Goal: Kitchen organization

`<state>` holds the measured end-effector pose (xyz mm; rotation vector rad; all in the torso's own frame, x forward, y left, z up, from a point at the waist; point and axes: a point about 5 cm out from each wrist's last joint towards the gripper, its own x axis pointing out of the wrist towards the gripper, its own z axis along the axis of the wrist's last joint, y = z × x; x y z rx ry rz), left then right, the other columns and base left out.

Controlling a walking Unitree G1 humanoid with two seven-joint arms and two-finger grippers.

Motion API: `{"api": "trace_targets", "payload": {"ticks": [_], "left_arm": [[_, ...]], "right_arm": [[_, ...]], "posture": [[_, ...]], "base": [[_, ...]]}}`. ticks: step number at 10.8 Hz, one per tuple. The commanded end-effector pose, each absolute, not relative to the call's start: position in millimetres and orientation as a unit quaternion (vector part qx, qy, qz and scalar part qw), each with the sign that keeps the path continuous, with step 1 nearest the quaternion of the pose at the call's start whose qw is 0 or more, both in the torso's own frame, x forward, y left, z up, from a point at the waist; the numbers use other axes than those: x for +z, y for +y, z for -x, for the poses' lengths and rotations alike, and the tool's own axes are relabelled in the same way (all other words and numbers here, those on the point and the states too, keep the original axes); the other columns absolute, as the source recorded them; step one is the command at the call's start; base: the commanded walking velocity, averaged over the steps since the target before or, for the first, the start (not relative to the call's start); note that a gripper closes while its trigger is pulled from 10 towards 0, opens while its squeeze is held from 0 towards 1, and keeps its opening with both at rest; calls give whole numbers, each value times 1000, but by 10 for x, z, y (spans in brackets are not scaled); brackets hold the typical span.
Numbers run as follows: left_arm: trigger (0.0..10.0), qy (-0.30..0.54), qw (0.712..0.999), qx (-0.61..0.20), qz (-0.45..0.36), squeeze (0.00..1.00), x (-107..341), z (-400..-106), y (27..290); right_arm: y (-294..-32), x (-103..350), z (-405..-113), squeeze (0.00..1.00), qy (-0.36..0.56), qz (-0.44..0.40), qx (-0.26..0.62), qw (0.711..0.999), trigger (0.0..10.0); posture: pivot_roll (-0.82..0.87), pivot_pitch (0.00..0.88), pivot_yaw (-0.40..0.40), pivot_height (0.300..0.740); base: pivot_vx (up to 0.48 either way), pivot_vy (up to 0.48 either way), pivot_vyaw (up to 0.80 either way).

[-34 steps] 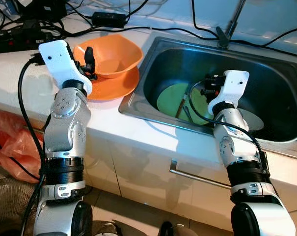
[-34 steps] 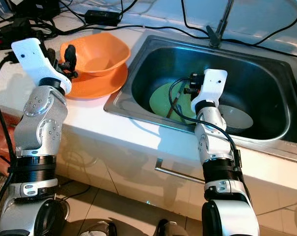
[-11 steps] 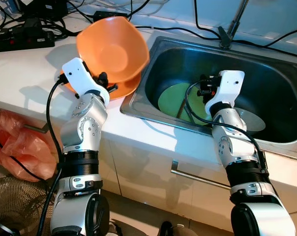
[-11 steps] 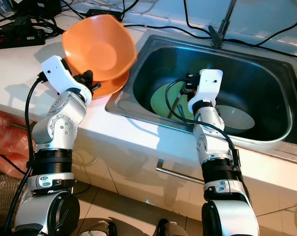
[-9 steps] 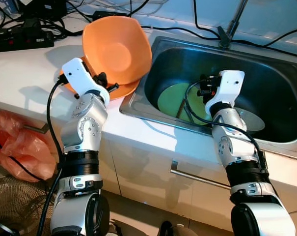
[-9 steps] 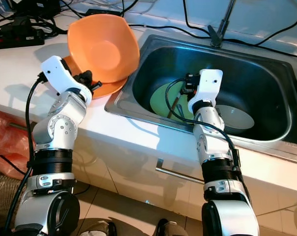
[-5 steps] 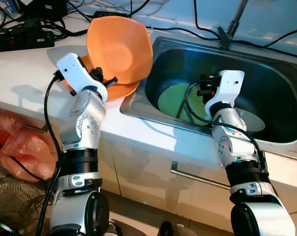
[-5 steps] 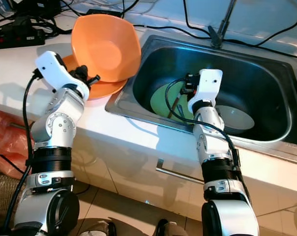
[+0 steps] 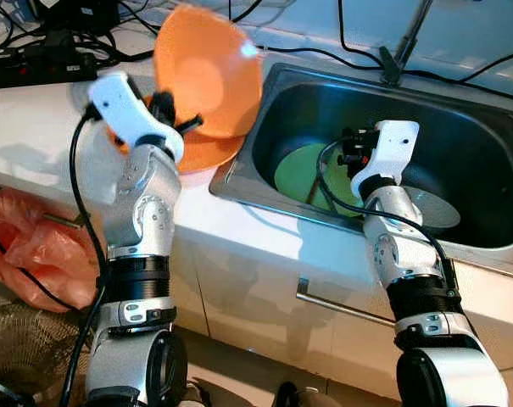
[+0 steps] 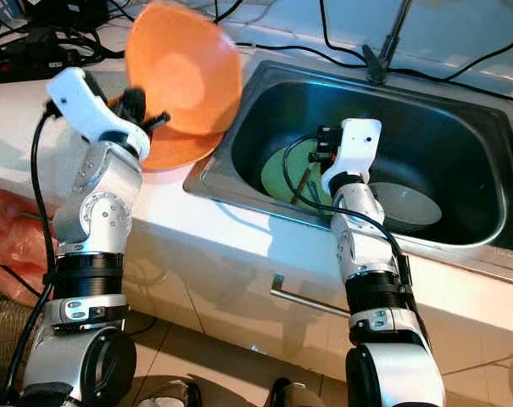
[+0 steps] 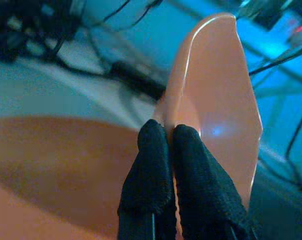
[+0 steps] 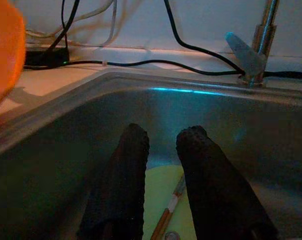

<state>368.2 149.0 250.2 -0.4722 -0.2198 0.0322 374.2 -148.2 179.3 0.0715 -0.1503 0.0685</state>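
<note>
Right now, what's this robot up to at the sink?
It is sorting dishes. The left gripper has its jaws pinched on the rim of an orange bowl, held tipped on edge above an orange plate on the counter beside the sink. The right gripper hangs over the basin with its jaws apart, holding nothing, above a green plate with chopsticks lying on it.
</note>
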Motion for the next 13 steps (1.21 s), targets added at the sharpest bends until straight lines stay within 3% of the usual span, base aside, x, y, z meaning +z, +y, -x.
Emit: {"api": "trace_targets", "payload": {"ticks": [1, 5, 6, 10, 11, 12, 13], "left_arm": [[0, -160, 962, -8, 222, 0, 2705, -3633, 1438], [0, -224, 947, -44, 228, 0, 2880, -3564, 1383], [10000, -225, 945, -75, 224, 0, 2883, -3559, 1295], [10000, -209, 940, -155, 220, 0, 2774, -3524, 1020], [10000, -204, 940, -164, 219, 0, 2748, -3527, 989], [10000, -201, 938, -176, 219, 0, 2740, -3522, 953], [10000, -196, 938, -186, 216, 0, 2724, -3520, 922]], "right_arm": [[-1490, 1850, -3763, 0, -85, -35, 32, 995, 10000], [-1500, 1869, -3773, 0, -90, -39, 27, 995, 10000], [-1510, 1876, -3780, 0, -92, -52, 25, 994, 10000], [-1499, 1928, -3774, 0, -97, -159, 56, 981, 10000], [-1508, 1947, -3762, 690, -102, -161, 63, 980, 10000], [-1551, 1933, -3747, 1000, -104, -176, 56, 977, 10000], [-1574, 1930, -3735, 1000, -105, -187, 54, 975, 10000]], "posture": [[45, 89, -41, 740], [47, 76, -35, 740], [41, 74, -29, 740], [33, 90, -35, 740], [27, 95, -29, 740], [23, 98, -23, 740], [18, 101, -18, 740]], "base": [[0, 0, 0], [0, 0, 0], [0, 0, 0], [0, 0, 0], [0, 0, 0], [0, 0, 0], [0, 0, 0]]}}
